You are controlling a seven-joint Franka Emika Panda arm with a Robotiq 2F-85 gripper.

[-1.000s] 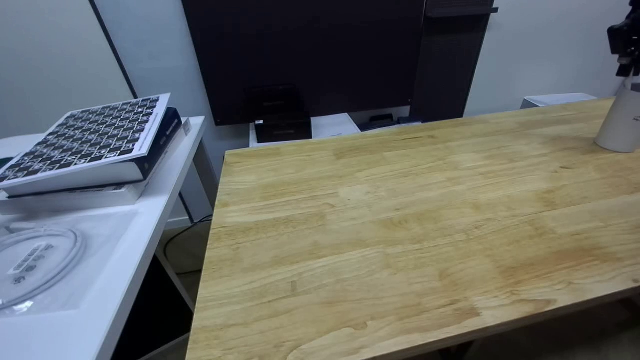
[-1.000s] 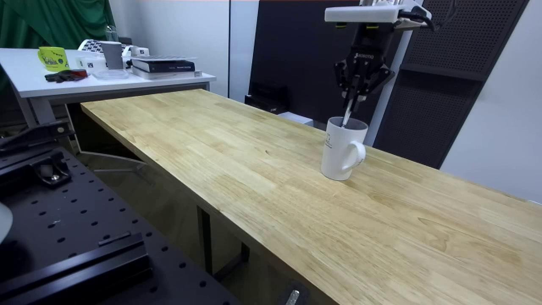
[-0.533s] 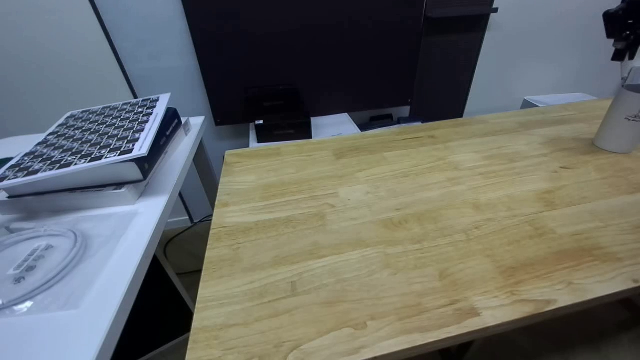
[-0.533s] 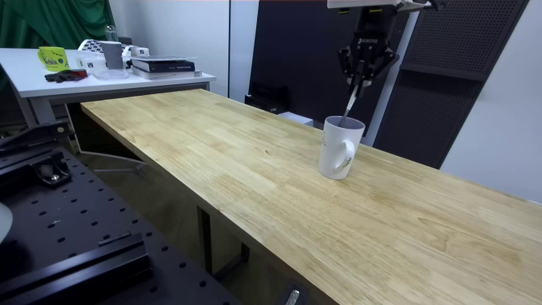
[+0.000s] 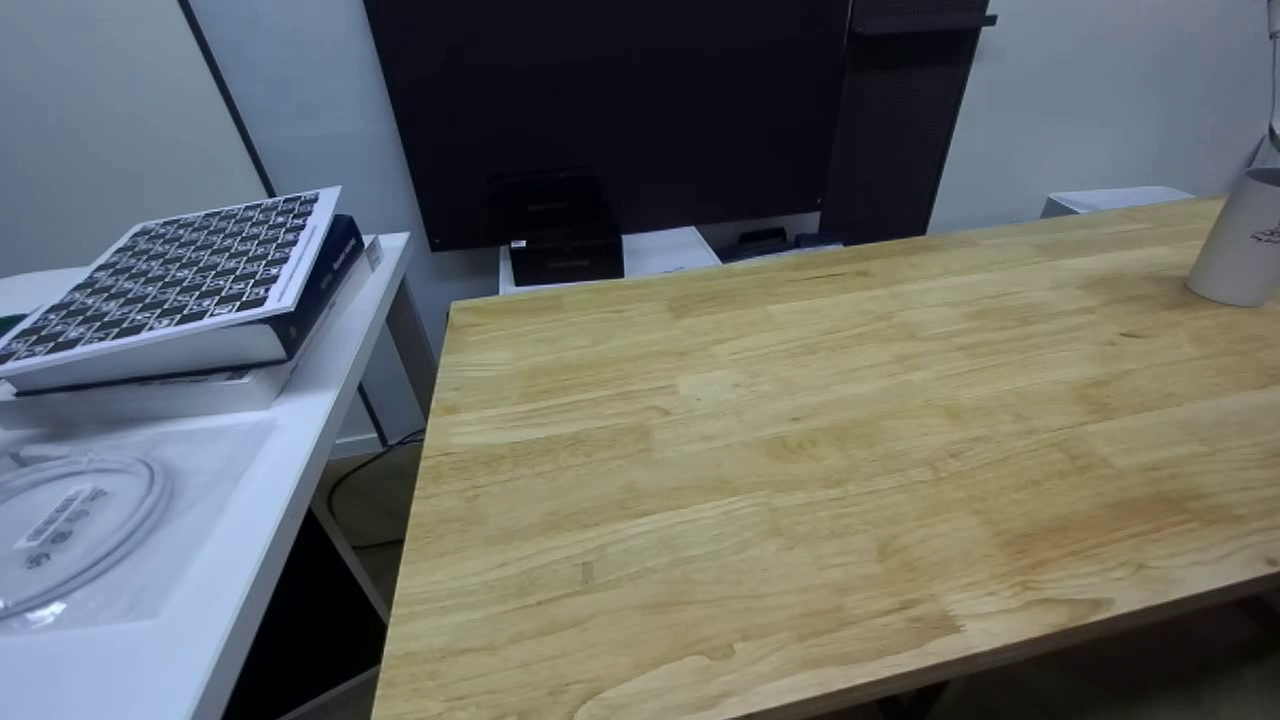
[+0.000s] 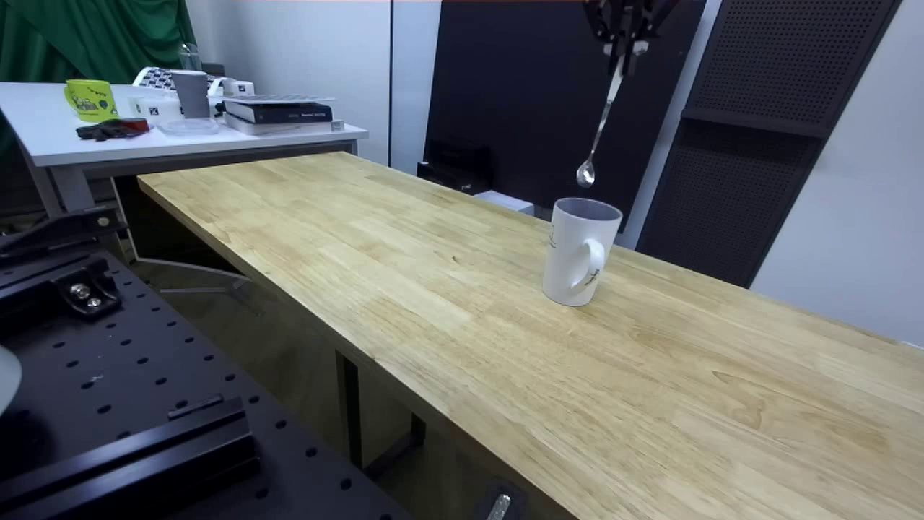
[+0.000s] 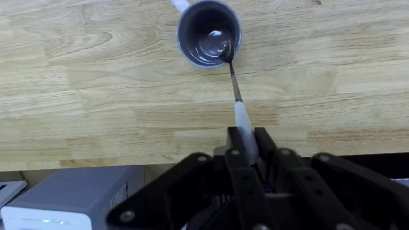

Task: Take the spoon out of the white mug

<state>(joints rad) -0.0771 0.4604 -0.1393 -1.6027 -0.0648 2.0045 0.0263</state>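
Note:
The white mug [image 6: 574, 256] stands upright on the wooden table. It is cut by the right edge in an exterior view [image 5: 1238, 245], and its open mouth shows in the wrist view [image 7: 193, 27]. My gripper [image 6: 619, 66] is shut on the white handle of the spoon [image 6: 585, 174], high above the table. The spoon hangs bowl down and slightly tilted, its bowl clear above the mug's rim. In the wrist view the spoon [image 7: 243, 116] runs from between my fingertips [image 7: 246, 130], its bowl overlapping the mug's mouth. In an exterior view my gripper is out of frame.
The wooden table [image 5: 800, 450] stretches away from the mug. A white side table [image 6: 238, 148] holds books [image 6: 278, 113], a grey cup [image 6: 191, 94] and a yellow-green packet [image 6: 92, 100]. A dark board [image 6: 556, 94] stands behind. A grey box [image 7: 76, 191] sits beyond the table edge.
My gripper has risen with the spoon. The spoon's bowl was inside the mug and is now above its rim. Earlier in the span the mug turned and shifted slightly.

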